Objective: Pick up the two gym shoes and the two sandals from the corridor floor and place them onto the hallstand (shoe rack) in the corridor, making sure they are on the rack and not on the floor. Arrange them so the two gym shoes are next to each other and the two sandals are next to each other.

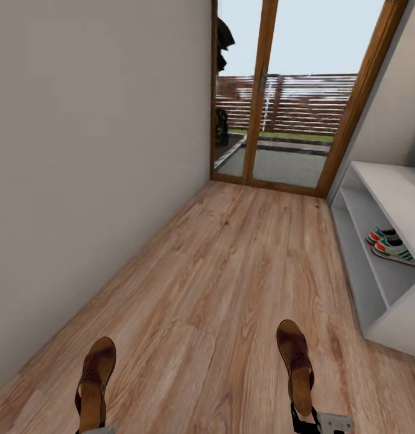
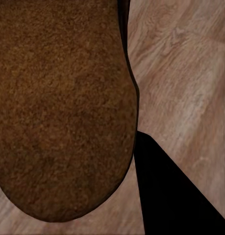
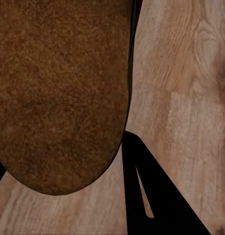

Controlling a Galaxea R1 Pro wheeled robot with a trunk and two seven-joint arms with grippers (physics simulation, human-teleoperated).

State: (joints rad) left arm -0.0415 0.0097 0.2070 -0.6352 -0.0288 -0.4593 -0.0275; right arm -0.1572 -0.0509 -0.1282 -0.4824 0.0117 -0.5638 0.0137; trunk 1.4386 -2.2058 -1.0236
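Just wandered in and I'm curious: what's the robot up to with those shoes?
It is carrying one brown sandal in each gripper: the left sandal and the right sandal, both held above the wooden floor. The two gym shoes already sit side by side on a shelf of the white shoe rack to its right.

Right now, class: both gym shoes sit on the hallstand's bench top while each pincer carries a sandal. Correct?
Not quite. The head view shows the gym shoes on a lower shelf of the hallstand, not its bench top. Each pincer does appear to carry a sandal.
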